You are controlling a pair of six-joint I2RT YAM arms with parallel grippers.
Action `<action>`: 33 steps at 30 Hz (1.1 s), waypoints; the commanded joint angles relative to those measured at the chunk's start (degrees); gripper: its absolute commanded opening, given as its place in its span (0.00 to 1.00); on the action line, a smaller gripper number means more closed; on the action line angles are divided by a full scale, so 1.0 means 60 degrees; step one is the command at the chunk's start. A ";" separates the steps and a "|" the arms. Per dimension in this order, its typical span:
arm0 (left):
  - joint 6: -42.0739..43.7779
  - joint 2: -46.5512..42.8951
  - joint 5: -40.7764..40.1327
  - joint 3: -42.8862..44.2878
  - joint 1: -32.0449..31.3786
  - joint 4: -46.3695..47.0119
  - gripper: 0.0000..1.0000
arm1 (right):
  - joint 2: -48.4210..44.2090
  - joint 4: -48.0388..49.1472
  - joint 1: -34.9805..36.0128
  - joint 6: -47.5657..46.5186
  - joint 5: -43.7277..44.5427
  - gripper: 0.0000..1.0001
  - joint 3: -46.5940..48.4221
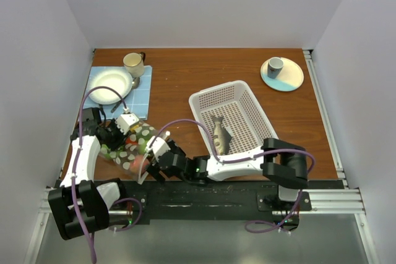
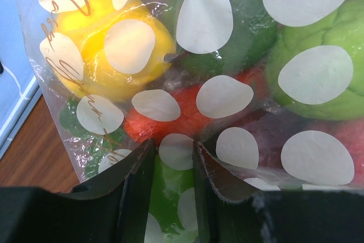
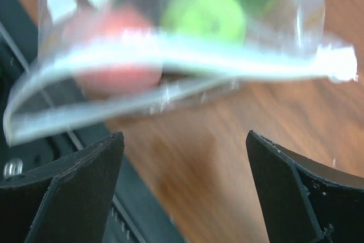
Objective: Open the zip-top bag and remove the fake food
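Observation:
The zip-top bag [image 1: 129, 144] lies at the table's front left, clear with white dots. It holds fake food: a yellow fruit [image 2: 108, 44], a green fruit [image 2: 324, 66] and a red piece [image 2: 187, 119]. My left gripper [image 1: 127, 125] is at the bag's far end. In the left wrist view its jaws [image 2: 173, 147] are part open around a green piece inside the bag film. My right gripper [image 1: 151, 160] is open and empty just short of the bag's near end. Its wrist view [image 3: 185, 140] shows the white zip strip [image 3: 187, 55] parted, blurred. A grey-brown fish [image 1: 220, 135] lies in the basket.
A white perforated basket [image 1: 247, 100] stands right of centre. A white bowl [image 1: 110, 86] on a blue mat and a mug [image 1: 133, 63] are at the back left. A plate with a cup [image 1: 282, 73] is at the back right. The black rail [image 1: 204, 196] runs along the front edge.

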 commanded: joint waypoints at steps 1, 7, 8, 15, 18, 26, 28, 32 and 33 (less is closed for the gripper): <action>0.0140 0.0077 0.0234 0.0202 0.0086 -0.0081 0.38 | 0.0641 0.0708 -0.0204 -0.0545 0.0354 0.94 0.1146; 0.0286 -0.0025 0.0102 0.0012 0.0086 -0.0067 0.38 | 0.1433 0.0899 -0.0439 -0.0502 -0.0115 0.94 0.2156; 0.0315 -0.0025 0.0088 -0.0032 0.0071 -0.0067 0.38 | 0.1477 0.0943 -0.0469 -0.0517 -0.0130 0.94 0.2216; 0.0403 0.0033 0.0058 -0.0237 0.0086 -0.0008 0.38 | 0.1610 0.1382 -0.0922 -0.0195 -0.0613 0.94 0.2378; 0.0418 0.0062 0.0043 -0.0296 0.0086 0.0036 0.38 | 0.1638 0.1617 -0.1098 0.0039 -0.0819 0.94 0.2465; 0.0404 0.0209 0.0073 -0.0398 0.0086 0.0167 0.38 | 0.2443 0.1793 -0.1172 0.0508 -0.1375 0.91 0.3007; 0.0404 0.0195 0.0044 -0.0428 0.0086 0.0197 0.38 | 0.2561 0.1778 -0.1172 0.0713 -0.1565 0.90 0.3023; 0.0418 0.0180 0.0073 -0.0428 0.0086 0.0197 0.38 | 0.2708 0.1749 -0.1172 0.0918 -0.1610 0.88 0.2774; 0.0418 0.0180 0.0087 -0.0428 0.0086 0.0211 0.38 | 0.2737 0.1778 -0.1172 0.0962 -0.1595 0.87 0.2701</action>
